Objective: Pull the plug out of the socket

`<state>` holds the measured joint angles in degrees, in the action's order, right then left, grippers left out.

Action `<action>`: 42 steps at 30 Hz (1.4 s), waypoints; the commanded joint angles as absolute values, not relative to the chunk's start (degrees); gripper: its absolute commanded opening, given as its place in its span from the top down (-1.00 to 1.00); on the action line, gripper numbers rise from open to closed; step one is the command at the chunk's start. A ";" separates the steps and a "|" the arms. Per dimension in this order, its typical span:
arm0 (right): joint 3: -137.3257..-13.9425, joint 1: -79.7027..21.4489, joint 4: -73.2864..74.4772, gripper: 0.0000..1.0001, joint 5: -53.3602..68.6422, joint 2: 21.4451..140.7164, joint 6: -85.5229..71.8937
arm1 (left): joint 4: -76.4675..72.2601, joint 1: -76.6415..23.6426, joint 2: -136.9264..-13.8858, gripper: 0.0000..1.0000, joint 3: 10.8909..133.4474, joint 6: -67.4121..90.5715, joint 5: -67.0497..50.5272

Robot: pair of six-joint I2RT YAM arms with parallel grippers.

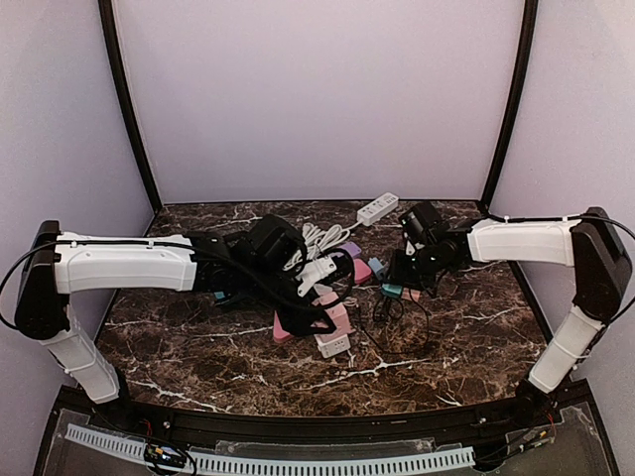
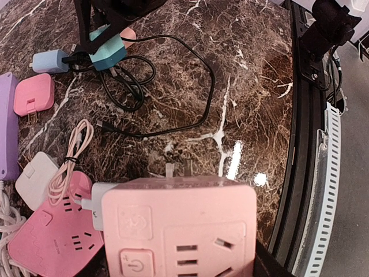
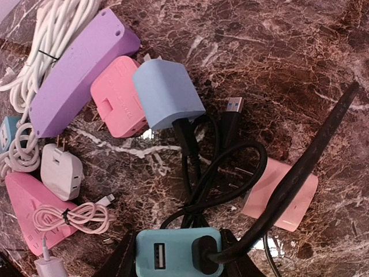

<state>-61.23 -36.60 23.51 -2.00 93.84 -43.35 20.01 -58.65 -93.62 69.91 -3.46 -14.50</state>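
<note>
A pink cube socket (image 2: 184, 225) fills the bottom of the left wrist view, its two metal prongs pointing away. My left gripper (image 2: 179, 242) is shut on it, and only a dark finger edge (image 2: 270, 264) shows. A white plug (image 2: 96, 203) sits against the cube's left side. In the top view the cube (image 1: 337, 319) hangs over the table's middle. My right gripper (image 3: 179, 257) is shut on a teal USB adapter (image 3: 167, 254) with a black cable plug (image 3: 204, 254) in its face. The black cable (image 3: 230, 167) loops over the table.
Near the right gripper lie a purple power strip (image 3: 75, 75), a pink adapter (image 3: 118, 98), a blue adapter (image 3: 167, 92), a white charger (image 3: 60, 170), a pink triangular strip (image 3: 26, 205) and a flat pink adapter (image 3: 282, 199). A white strip (image 1: 377, 208) lies at the back.
</note>
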 commanded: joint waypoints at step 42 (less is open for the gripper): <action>-44.48 -37.05 14.07 -0.78 6.94 65.11 -32.14 | 19.95 -66.30 -100.27 0.61 72.56 27.47 5.05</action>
<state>-47.03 -36.14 17.21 5.91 68.16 -34.13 18.52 -65.84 -99.37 71.55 27.44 4.32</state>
